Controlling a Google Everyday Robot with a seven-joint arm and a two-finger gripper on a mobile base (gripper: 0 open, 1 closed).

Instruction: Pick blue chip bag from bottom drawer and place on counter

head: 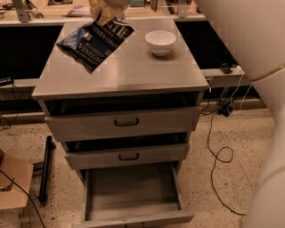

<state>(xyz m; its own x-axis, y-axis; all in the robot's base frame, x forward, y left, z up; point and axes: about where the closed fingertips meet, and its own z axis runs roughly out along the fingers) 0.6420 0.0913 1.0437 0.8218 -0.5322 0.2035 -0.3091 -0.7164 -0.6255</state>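
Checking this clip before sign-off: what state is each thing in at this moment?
gripper: top edge of view, jaws shut on the blue chip bag.
blue chip bag: held up, hanging tilted over the counter, not yet released.
bottom drawer: pulled open.
middle drawer: ajar.
top drawer: ajar.
white bowl: upright on the counter.

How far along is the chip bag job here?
Done: the dark blue crinkly chip bag is out of the open, shallow grey bottom drawer. In hand: the gripper holds it above the flat grey counter. Left: set it down and release.
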